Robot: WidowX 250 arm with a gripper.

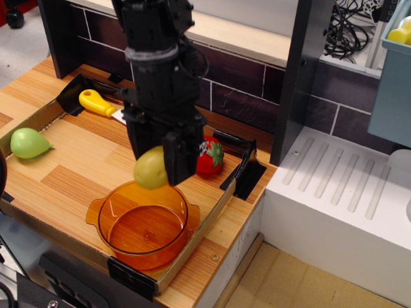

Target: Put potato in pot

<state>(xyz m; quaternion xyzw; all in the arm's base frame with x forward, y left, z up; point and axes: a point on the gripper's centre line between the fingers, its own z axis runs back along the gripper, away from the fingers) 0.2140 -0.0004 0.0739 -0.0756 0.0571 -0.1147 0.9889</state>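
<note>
Here the potato (151, 168) hangs clamped in the black gripper (159, 165), whose fingers are closed against its sides, holding it in the air just above the far rim of the orange pot (142, 224). The pot sits empty at the near edge of the wooden tray (77, 168), with the red strawberry (210, 156) partly hidden behind the gripper. Farther off to the left lie a light green pear-shaped toy (28, 142) and a yellow-handled utensil (96, 101).
</note>
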